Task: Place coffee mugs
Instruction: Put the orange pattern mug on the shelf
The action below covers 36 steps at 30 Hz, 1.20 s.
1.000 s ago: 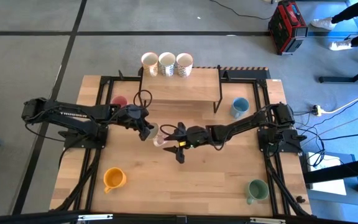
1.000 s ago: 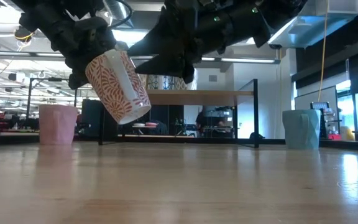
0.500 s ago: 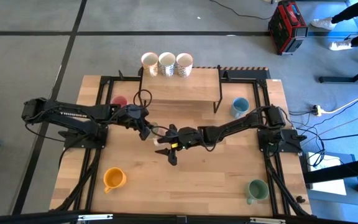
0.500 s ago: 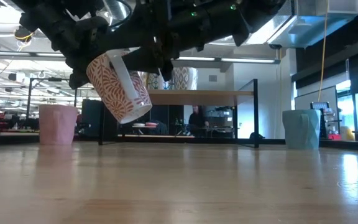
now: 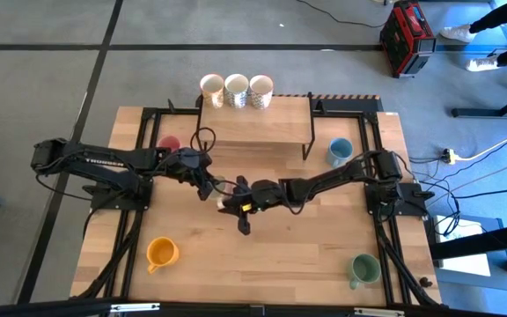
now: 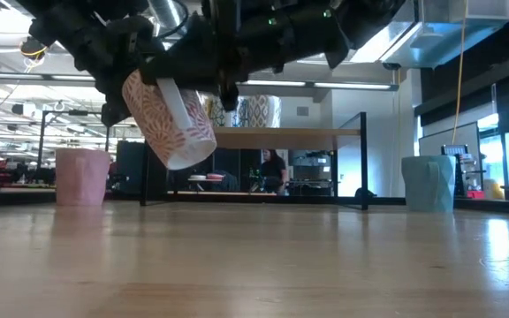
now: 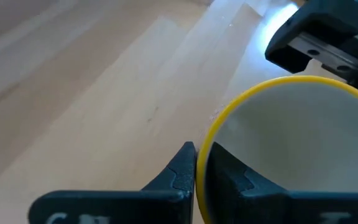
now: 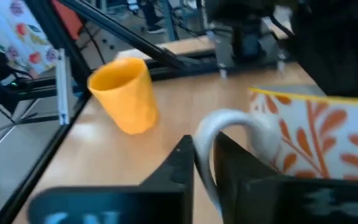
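Midway over the tabletop (image 5: pixel 306 246), the left tool (image 5: pixel 213 188) pinches the rim of a white mug with an orange leaf pattern (image 6: pixel 169 119), holding it tilted in the air. The right tool (image 5: pixel 238 205) meets it, its fingers (image 8: pixel 185 158) pressed around the mug's white handle (image 8: pixel 219 127). An orange mug (image 5: pixel 161 254), a green mug (image 5: pixel 363 268), a blue mug (image 5: pixel 339 151) and a pink mug (image 6: pixel 82 177) stand well apart on the wood. Three patterned mugs (image 5: pixel 237 90) line the shelf (image 5: pixel 253 125).

1. A robotics lab or workshop: the wooden desk (image 5: pixel 324 255) stands on a grey concrete floor (image 5: pixel 25 79).
2. A red equipment case (image 5: pixel 406 38) sits beyond the desk.
3. Ceiling strip lights (image 6: pixel 7 55) run above rows of workstations behind the desk.
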Each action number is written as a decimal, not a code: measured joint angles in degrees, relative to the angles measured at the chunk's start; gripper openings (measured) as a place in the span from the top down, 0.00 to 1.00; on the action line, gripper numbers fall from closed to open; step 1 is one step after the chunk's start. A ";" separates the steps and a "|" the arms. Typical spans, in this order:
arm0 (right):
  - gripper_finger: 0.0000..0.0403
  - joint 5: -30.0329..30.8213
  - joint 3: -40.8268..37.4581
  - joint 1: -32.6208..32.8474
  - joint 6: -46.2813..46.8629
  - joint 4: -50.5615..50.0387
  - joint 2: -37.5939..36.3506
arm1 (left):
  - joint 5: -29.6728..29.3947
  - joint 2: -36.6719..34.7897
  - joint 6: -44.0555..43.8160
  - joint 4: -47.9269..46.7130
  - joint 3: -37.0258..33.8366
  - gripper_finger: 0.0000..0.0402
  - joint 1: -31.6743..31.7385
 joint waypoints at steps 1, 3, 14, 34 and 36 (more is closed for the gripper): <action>0.96 0.12 0.01 0.00 -0.36 0.48 -0.04 | 0.37 0.01 0.02 0.25 0.00 0.94 0.00; 0.96 0.33 -0.03 0.00 0.07 1.29 -0.05 | 0.25 0.00 0.16 0.58 0.00 0.91 0.01; 0.99 0.59 -1.41 -0.01 2.43 -3.26 -3.44 | 1.11 -6.04 -0.22 -0.57 0.17 0.70 0.97; 1.00 -0.16 -3.72 -9.21 -9.06 -19.46 -34.07 | 0.17 -21.64 -0.12 -0.73 0.04 0.69 1.20; 1.00 -1.77 -3.71 -12.23 -10.18 -21.61 -36.81 | -0.25 -21.04 0.09 0.17 0.04 0.69 1.20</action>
